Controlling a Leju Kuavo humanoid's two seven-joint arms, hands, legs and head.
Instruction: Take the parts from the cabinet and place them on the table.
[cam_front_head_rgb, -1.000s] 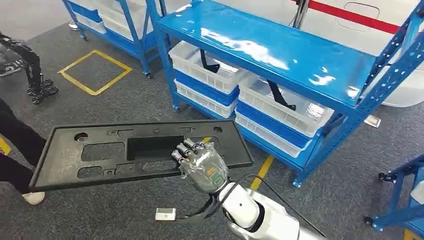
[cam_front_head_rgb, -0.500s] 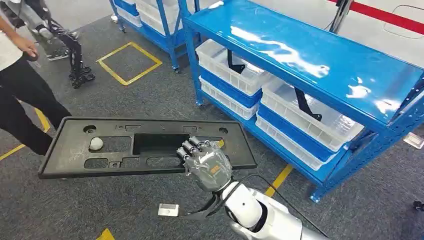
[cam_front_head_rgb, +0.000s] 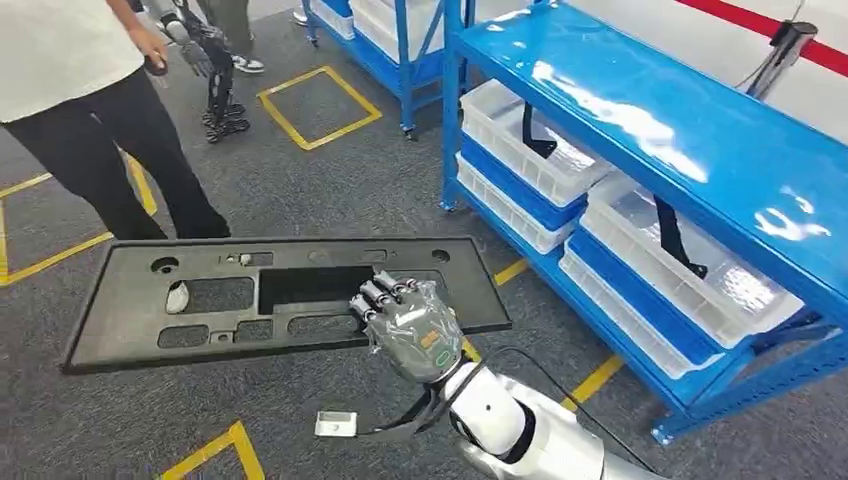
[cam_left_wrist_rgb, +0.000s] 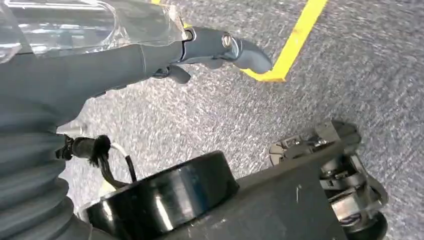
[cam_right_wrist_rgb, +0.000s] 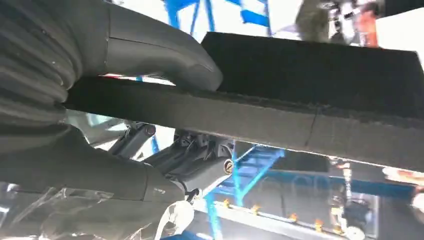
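Head view: right hand (cam_front_head_rgb: 405, 325) has its fingers over the near edge of one long black panel (cam_front_head_rgb: 200, 300), carried flat, low across the centre-left of the frame above the grey floor. Right wrist view backs this up: thumb (cam_right_wrist_rgb: 165, 55) on one face of the panel edge (cam_right_wrist_rgb: 300, 125), dark fingers (cam_right_wrist_rgb: 190, 160) on the other, so a closed clamp on the part.

Left hand (cam_left_wrist_rgb: 220, 47) hangs over the carpet in the left wrist view; fingers held out nearly straight, nothing in them as far as I can tell.

Step, my read: part is already out of the cabinet, now the carry leg. No worktop in frame. Next move calls for finding the worktop, keeping the panel level on a one-sided hold (long overhang to the left, likely to sag or twist), and giving the person room.

Count:
- 1 black panel, in hand.
- 2 blue racks: one (cam_front_head_rgb: 700, 130) on the right half of the frame, one (cam_front_head_rgb: 400, 30) at top centre.
- 4 white bins visible on the near rack, stacked two and two; upper pair (cam_front_head_rgb: 530, 150) and (cam_front_head_rgb: 690, 260) each hold a dark strap-like part.
- 1 person (cam_front_head_rgb: 90, 90) upper left, close behind the panel's far end.
- 1 small white box (cam_front_head_rgb: 335, 424) on my own cable, bottom centre.
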